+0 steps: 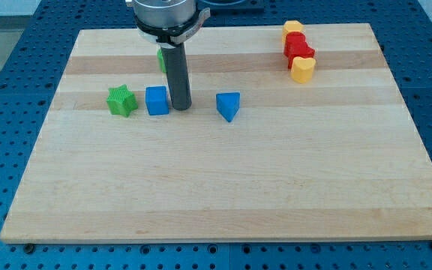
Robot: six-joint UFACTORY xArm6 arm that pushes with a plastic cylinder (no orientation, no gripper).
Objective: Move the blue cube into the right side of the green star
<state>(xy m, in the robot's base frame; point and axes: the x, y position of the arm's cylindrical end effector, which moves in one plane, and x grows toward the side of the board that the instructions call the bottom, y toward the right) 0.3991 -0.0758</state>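
The blue cube (157, 100) sits on the wooden board (223, 172) at the view's upper left. The green star (121, 100) lies just to its left, with a narrow gap between them. My tip (181, 107) stands right against the blue cube's right side. The dark rod rises from it to the arm's head at the view's top.
A blue triangular block (229, 106) lies to the right of my tip. A green block (160, 60) is partly hidden behind the rod. At the view's upper right stand a yellow block (292, 28), red blocks (298, 46) and a yellow heart (302, 69).
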